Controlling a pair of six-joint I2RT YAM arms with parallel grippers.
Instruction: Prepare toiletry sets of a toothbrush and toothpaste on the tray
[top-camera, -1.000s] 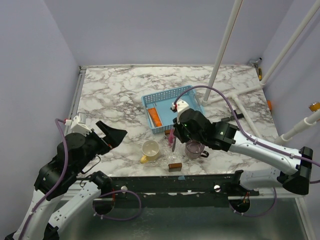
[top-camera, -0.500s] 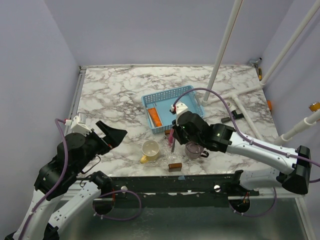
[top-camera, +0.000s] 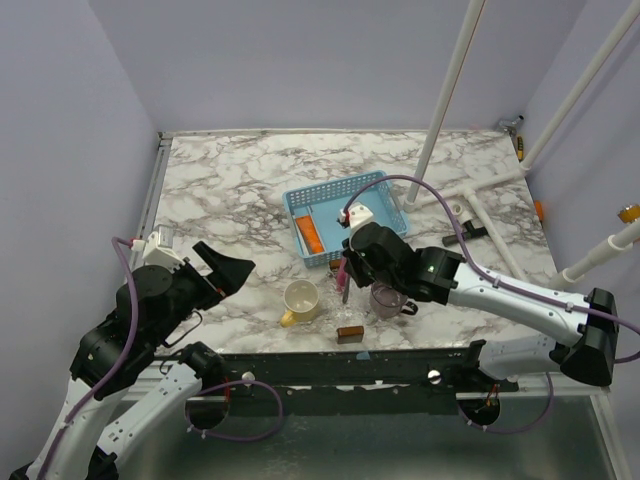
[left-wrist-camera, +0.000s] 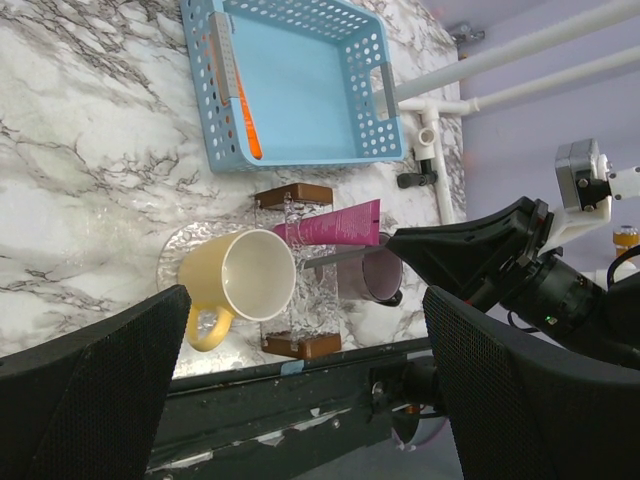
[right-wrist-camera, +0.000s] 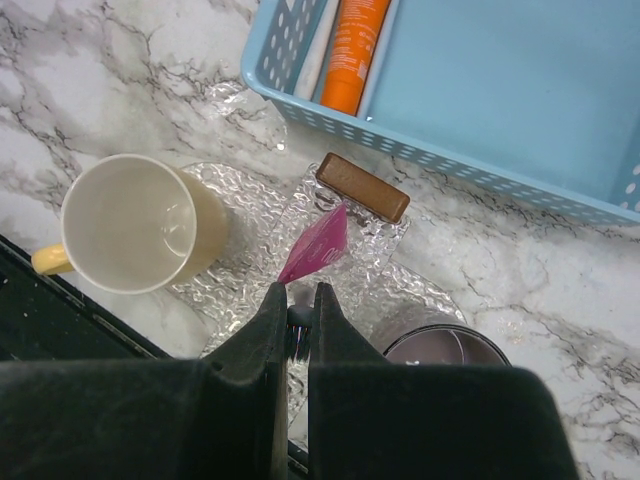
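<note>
left arm folded at the near left, its end effector (top-camera: 226, 272) spread wide, holding nothing. right arm reaches left, end effector (top-camera: 346, 285) clenched on a toothbrush beside the glossy pink toothpaste (right-wrist-camera: 318, 245) above the tabletop (top-camera: 230, 190), between the yellow mug (top-camera: 300, 298) and purple mug (top-camera: 388, 298). flat orange toothpaste (top-camera: 312, 232) lies in the mesh tray (top-camera: 330, 205).

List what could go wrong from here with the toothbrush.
The right claw pinches the toothbrush, so it may slip or swing. The tray has a mesh wall ahead; a low carry could catch it. The purple mug sits right beside the claw and might get bumped.
</note>
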